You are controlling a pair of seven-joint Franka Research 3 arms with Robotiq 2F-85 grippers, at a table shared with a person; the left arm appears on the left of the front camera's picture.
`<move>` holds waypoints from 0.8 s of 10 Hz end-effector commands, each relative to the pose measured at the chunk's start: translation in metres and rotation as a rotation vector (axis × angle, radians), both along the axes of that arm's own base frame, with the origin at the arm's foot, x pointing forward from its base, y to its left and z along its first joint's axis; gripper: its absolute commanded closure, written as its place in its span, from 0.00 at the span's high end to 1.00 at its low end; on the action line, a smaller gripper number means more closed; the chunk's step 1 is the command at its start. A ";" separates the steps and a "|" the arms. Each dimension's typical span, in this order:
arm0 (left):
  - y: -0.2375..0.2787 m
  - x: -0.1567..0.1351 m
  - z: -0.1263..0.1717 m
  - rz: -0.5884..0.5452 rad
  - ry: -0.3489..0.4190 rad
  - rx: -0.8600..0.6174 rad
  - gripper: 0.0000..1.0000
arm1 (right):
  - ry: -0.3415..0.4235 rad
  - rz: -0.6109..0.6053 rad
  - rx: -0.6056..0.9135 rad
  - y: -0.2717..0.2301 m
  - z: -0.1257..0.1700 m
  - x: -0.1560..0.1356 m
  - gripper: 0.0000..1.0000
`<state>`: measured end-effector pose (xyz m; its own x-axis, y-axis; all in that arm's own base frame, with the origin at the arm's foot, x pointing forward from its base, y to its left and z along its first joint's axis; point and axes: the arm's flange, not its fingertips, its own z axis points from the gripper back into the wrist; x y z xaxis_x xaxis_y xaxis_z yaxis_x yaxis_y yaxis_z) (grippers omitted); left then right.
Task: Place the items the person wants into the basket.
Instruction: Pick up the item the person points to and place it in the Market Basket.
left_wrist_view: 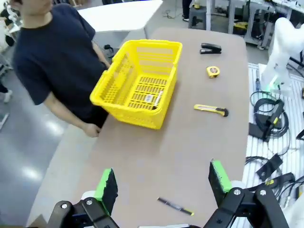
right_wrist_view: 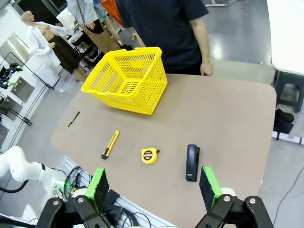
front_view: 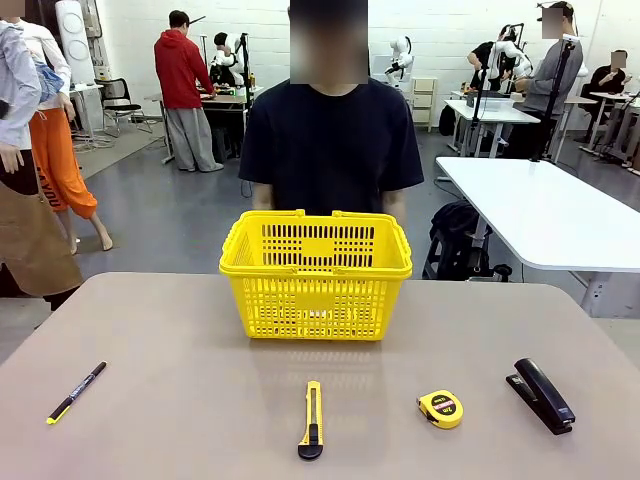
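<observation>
Overhead, the left wrist view shows a marker (left_wrist_view: 157, 98) inside the basket (left_wrist_view: 154, 42).

Basket (front_view: 315, 300) is set far-middle on the tabletop (front_view: 150, 330), top open, handles folded down. Bare stretches are left either side. Near edge is dotted by pen (front_view: 76, 392), utility knife (front_view: 312, 420), tape measure (front_view: 440, 408), stapler (front_view: 543, 395), well apart, gaps passable. Person (front_view: 332, 140) is stood just behind the basket.

Open lab hall, grey floor (front_view: 160, 220), white worktables (front_view: 545, 215), people working (front_view: 182, 70), cables (left_wrist_view: 268, 124)
</observation>
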<state>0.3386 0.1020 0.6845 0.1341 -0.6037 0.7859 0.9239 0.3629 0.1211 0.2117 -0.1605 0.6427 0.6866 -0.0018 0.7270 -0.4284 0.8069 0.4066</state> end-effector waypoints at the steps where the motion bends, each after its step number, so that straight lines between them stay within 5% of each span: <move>1: 0.036 -0.005 -0.002 0.041 -0.027 -0.049 1.00 | -0.009 0.019 0.006 0.000 -0.001 0.001 1.00; 8: 0.108 -0.059 -0.030 0.177 0.120 0.005 1.00 | -0.009 0.019 0.006 0.000 -0.001 0.001 1.00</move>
